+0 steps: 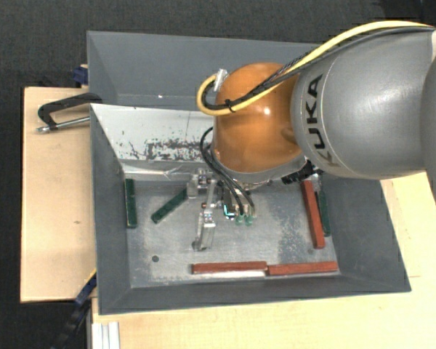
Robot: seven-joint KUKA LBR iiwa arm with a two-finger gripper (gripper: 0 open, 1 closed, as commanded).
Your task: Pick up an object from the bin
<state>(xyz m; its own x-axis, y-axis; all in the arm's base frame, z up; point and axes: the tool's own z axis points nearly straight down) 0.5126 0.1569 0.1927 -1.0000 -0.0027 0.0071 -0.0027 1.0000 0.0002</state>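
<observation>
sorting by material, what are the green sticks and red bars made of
Green sticks: probably plastic or painted wood, dull even colour, no glint. Red bars: likewise matte, plastic or painted wood; one shows a pale edge. Neither is certain.

A dark charcoal, finely textured, carpet-like surface lay across the top of the view and down its left side, matt and even, with no pattern beyond its grain. At the top it bordered the grey metal bin. Light fell from above, laying a bright, pale sheen on the bin's sloped back wall, while the outer walls stayed a duller grey.
</observation>
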